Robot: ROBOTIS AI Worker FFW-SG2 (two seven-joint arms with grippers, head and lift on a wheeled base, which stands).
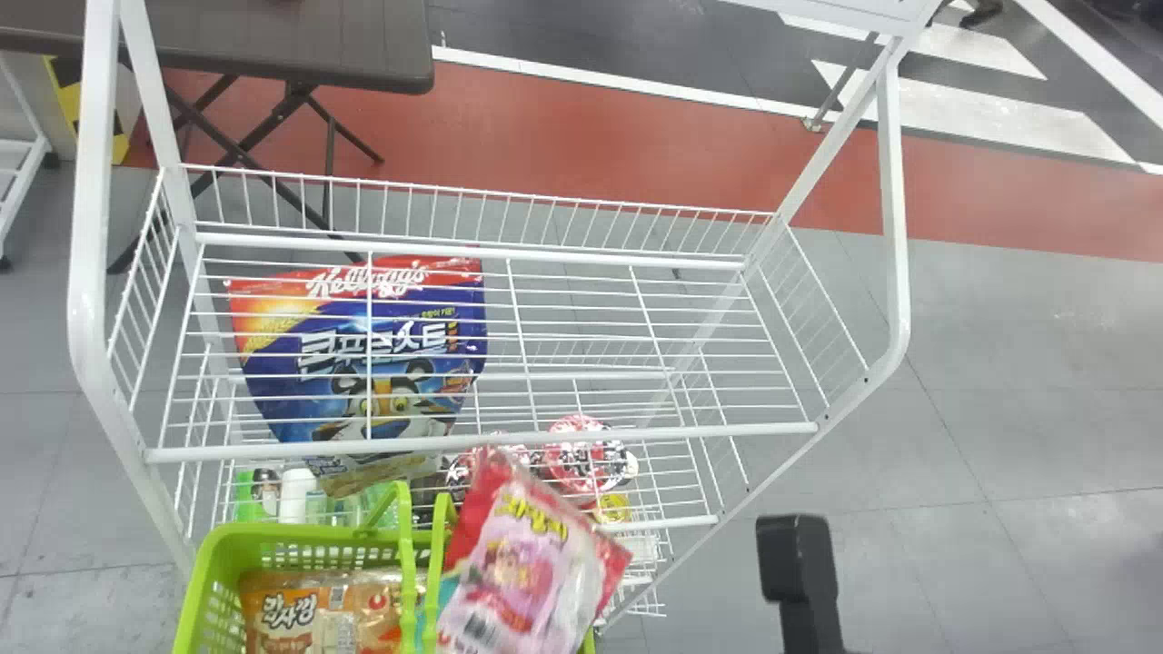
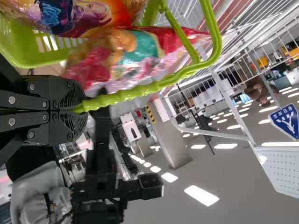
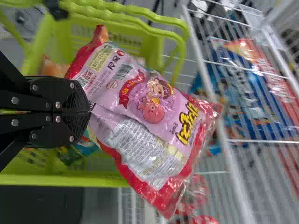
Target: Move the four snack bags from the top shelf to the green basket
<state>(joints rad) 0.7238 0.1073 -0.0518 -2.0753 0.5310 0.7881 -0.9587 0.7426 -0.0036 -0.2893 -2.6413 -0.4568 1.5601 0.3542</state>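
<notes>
Pink bag (image 1: 518,572) — in right gripper (image 3: 89,112); (tilted)

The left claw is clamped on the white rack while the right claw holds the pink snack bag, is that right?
Not the rack: the left wrist view shows the left claw gripping the green basket handle. The right claw does hold the pink snack bag.

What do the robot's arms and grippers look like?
The left gripper and right gripper are both black, with round silver bolts and curved jaws that have fine ridges. The right arm is black too, with a boxy part.
</notes>
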